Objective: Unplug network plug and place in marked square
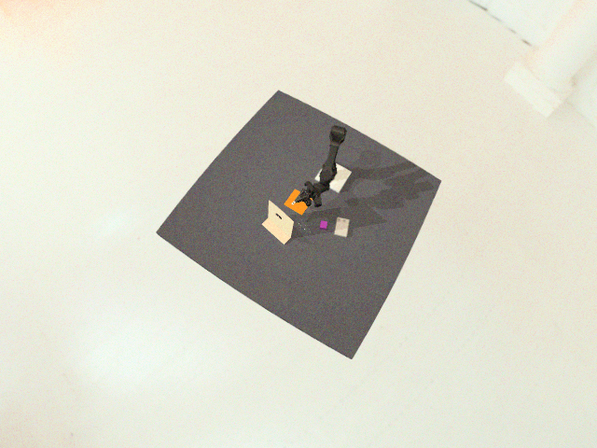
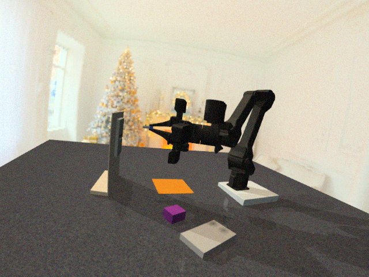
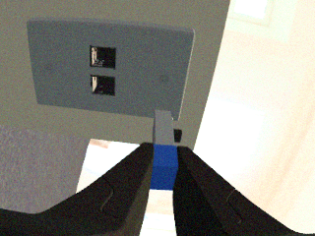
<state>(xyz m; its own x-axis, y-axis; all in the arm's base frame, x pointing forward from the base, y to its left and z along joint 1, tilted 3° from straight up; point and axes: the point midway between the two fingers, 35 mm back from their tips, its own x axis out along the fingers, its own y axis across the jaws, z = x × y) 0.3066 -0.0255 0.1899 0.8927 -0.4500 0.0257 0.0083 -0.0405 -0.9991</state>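
My gripper point(image 3: 163, 155) is clenched on the blue network plug point(image 3: 164, 165), whose grey tip point(image 3: 165, 128) juts out past my fingertips. The plug is out in the air, clear of the upright panel point(image 2: 115, 154) ahead, both sockets point(image 3: 102, 71) vacant, and the orange square point(image 2: 172, 186) lies below my hand.

A purple cube point(image 2: 174, 213) sits near a grey flat slab point(image 2: 207, 238) on the dark table point(image 2: 59, 238).
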